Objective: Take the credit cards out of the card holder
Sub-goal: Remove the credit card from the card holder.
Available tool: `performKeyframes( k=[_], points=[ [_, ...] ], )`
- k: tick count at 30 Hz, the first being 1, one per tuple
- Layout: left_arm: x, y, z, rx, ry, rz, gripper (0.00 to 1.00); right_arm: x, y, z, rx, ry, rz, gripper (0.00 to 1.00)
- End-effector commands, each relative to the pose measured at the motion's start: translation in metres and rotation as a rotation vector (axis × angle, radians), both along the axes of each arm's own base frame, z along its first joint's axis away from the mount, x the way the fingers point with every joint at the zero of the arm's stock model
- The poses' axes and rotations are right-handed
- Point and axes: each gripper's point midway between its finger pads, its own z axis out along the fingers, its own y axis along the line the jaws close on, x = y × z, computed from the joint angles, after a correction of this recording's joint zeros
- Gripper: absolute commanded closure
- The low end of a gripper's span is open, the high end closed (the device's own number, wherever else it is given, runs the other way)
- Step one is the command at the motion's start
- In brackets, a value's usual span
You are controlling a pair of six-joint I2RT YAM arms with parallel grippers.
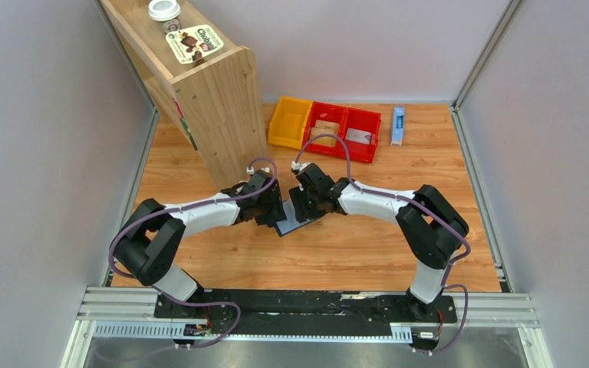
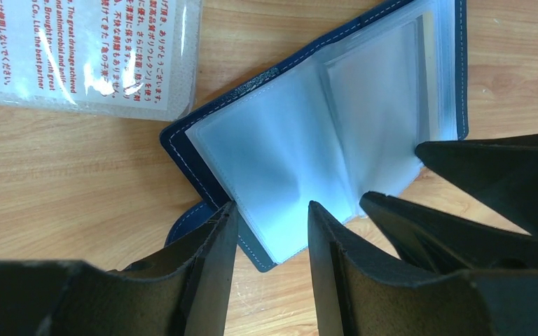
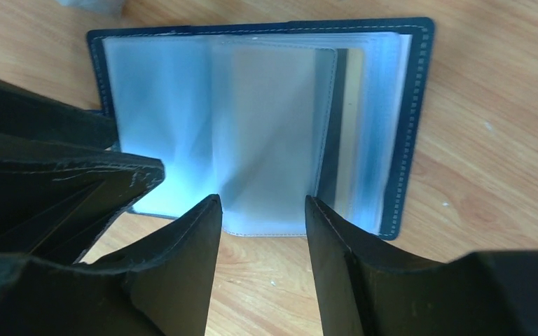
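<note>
Right, from the left: shelf (image 1: 218, 100) stands at the back, out of play. Packet (image 2: 77, 49) lies near the holder's corner, not touching. Left gripper (image 2: 270, 218) is part open and empty, its fingers straddling the near edge of the left-hand sleeves.

Holder (image 1: 295, 224) lies open and flat mid-table between both grippers, clear sleeves fanned up. One pale card (image 3: 274, 133) sits in the top sleeve, and a tan edge (image 3: 354, 119) shows in the sleeves behind it.

Right gripper (image 3: 260, 210) is also part open and empty, the near edge of the pale card's sleeve between its fingers. That edge is the sleeve's own seam, with no card poking out.

Handling guess: the cards are thin, stiff and light. The sleeves are soft, slick and floppy. The holder is light enough to drag along unless pinned. Best grip is the card's near edge, pinched across its faces, with the left gripper pressing the cover down. Main risk is grabbing sleeve along with card.

Bins (image 1: 330, 123) and box (image 1: 398, 125) sit at the back right, well apart.
</note>
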Motion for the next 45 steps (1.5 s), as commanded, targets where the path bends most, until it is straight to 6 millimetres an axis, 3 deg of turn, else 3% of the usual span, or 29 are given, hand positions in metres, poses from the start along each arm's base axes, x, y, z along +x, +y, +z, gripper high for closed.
performKeyframes(
  k=[1, 14, 21, 23, 27, 30, 34, 41, 45],
  points=[
    [-0.002, 0.007, -0.011, 0.005, 0.0, -0.003, 0.5, -0.021, 0.024, -0.004, 0.097, 0.095, 0.094, 0.48],
    [-0.001, 0.01, -0.01, -0.093, -0.033, 0.039, 0.5, -0.027, 0.051, 0.045, 0.335, 0.085, 0.205, 0.49],
    [0.007, 0.012, 0.004, -0.174, -0.109, 0.087, 0.5, -0.039, 0.067, 0.075, 0.445, 0.103, 0.308, 0.46],
    [0.006, 0.017, 0.005, -0.187, -0.119, 0.109, 0.5, -0.034, 0.065, 0.079, 0.431, 0.075, 0.287, 0.45],
    [0.004, 0.021, 0.014, -0.193, -0.148, 0.119, 0.5, 0.003, 0.03, 0.077, 0.252, -0.09, 0.097, 0.38],
    [0.005, 0.023, 0.019, -0.196, -0.163, 0.125, 0.5, 0.019, 0.009, 0.077, 0.158, -0.164, 0.01, 0.32],
    [0.003, 0.024, 0.018, -0.194, -0.152, 0.132, 0.5, 0.025, 0.006, 0.065, 0.114, -0.158, -0.013, 0.27],
    [-0.005, 0.032, -0.002, -0.129, -0.061, 0.15, 0.51, 0.032, 0.008, 0.039, 0.062, -0.137, -0.02, 0.27],
    [-0.007, 0.036, -0.007, -0.115, -0.037, 0.162, 0.52, 0.032, 0.014, 0.035, 0.073, -0.124, 0.002, 0.27]
  ],
)
